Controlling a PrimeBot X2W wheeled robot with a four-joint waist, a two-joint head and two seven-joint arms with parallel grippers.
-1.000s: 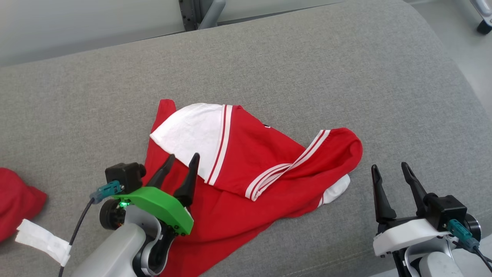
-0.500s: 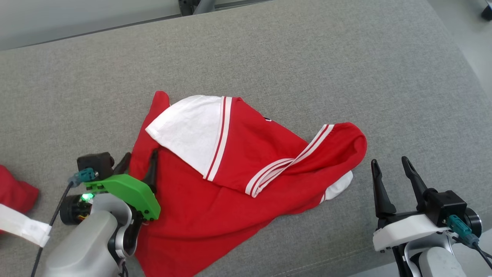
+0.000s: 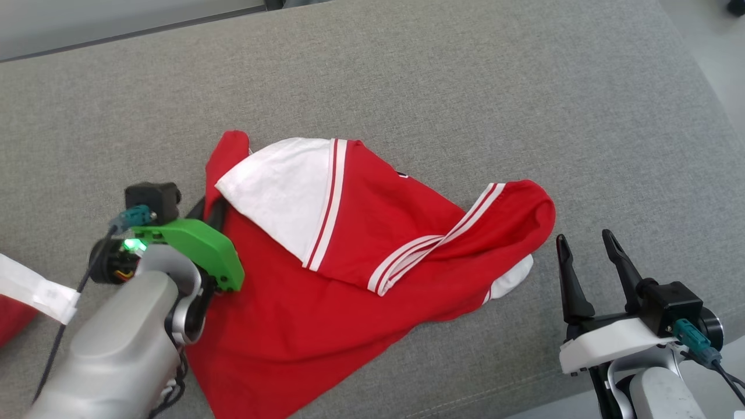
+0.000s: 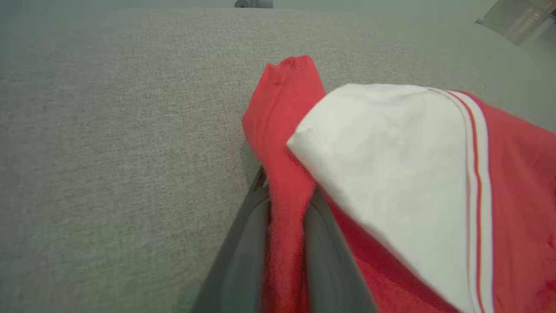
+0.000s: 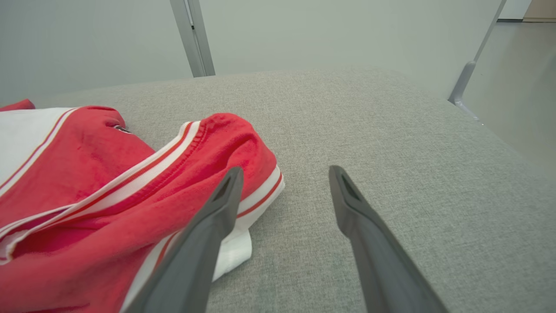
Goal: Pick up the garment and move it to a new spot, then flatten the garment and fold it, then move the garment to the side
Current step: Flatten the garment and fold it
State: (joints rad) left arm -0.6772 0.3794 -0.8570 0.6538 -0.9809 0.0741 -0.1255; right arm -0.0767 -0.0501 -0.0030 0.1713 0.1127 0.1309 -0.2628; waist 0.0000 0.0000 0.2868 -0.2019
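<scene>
— Jaws on the left gripper [image 3: 209, 210]: clenched or released?
— Clenched, on a red fold at the left edge of the red-and-white knit garment with striped trim [image 3: 372, 233]. The left wrist view shows the cloth pinched between them. A second ago they stood wide over the garment's left part, so this arm has shifted left and closed. The right gripper [image 3: 583, 237] hangs released just beside the garment's right hem, touching nothing.
— Meaning?
— The pick-up looks begun: grip taken, no lift yet. The garment lies crumpled on the grey fabric-covered worktop [image 3: 465, 87], toward its near side.
— Room?
— Broad bare grey beyond it and to the right. The worktop's rounded right edge falls away close to the right gripper, and another red cloth [image 3: 9, 317] lies at the left, so I'd carry it away from both.
</scene>
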